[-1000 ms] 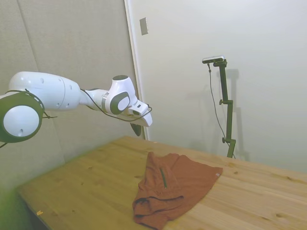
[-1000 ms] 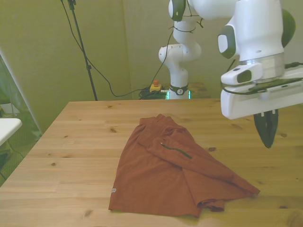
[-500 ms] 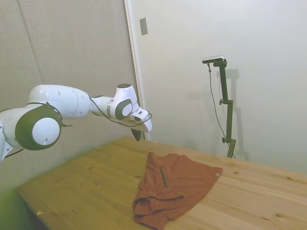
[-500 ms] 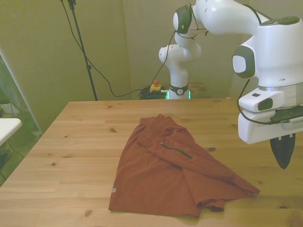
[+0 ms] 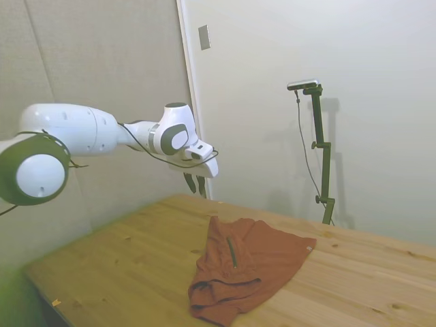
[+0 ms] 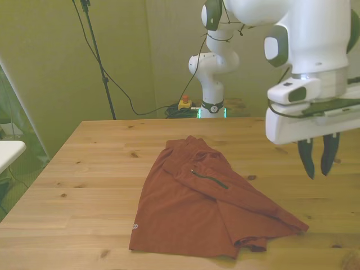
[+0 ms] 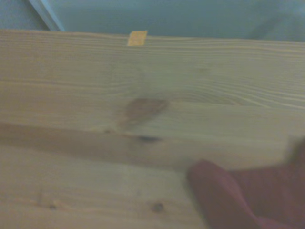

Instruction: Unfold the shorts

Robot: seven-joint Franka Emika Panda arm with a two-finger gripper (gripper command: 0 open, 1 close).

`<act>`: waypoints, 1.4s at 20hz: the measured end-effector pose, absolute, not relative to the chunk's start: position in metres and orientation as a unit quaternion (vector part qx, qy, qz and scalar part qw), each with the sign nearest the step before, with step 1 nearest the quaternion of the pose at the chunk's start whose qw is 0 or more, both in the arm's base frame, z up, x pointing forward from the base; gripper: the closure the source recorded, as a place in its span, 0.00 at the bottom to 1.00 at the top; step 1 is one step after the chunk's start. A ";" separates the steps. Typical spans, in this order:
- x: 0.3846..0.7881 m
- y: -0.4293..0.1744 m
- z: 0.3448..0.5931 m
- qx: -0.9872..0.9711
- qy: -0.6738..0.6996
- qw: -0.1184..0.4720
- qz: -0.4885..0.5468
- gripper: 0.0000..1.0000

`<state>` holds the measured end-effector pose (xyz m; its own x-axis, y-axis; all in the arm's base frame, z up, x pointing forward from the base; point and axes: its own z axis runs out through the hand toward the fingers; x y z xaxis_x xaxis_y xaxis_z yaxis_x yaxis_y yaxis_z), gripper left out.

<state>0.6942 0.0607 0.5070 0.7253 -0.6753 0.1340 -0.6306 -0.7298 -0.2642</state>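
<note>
Shorts are lying folded on the bench, looking soft, light and floppy. The tool is hovering spread and empty; I judge the bunched corner the best pinch point.

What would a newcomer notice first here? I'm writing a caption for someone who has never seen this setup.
The rust-orange shorts stand out first, lying folded and rumpled in the middle of the wooden table, a dark zipper line across the upper layer. Next comes the white arm's gripper, hanging open in the air above the table toward the front view's right, clear of the fabric.
</note>
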 end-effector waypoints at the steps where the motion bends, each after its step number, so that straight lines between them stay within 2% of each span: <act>1: 0.682 0.050 0.513 -0.924 0.355 0.091 -0.110 0.00; 5: 0.637 0.009 0.523 -0.927 0.356 0.058 -0.101 0.00; 14: 0.569 -0.103 0.515 -0.927 0.364 -0.012 -0.087 0.00; 18: 0.562 -0.144 0.486 -0.929 0.362 -0.034 -0.066 0.00; 25: 0.570 -0.207 0.410 -0.947 0.320 -0.032 -0.017 0.00; 28: 0.576 -0.220 0.392 -0.949 0.315 -0.033 -0.006 0.00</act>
<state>0.5758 -0.2197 0.3922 0.8019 -0.5967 0.0310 -0.5974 -0.7998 0.0582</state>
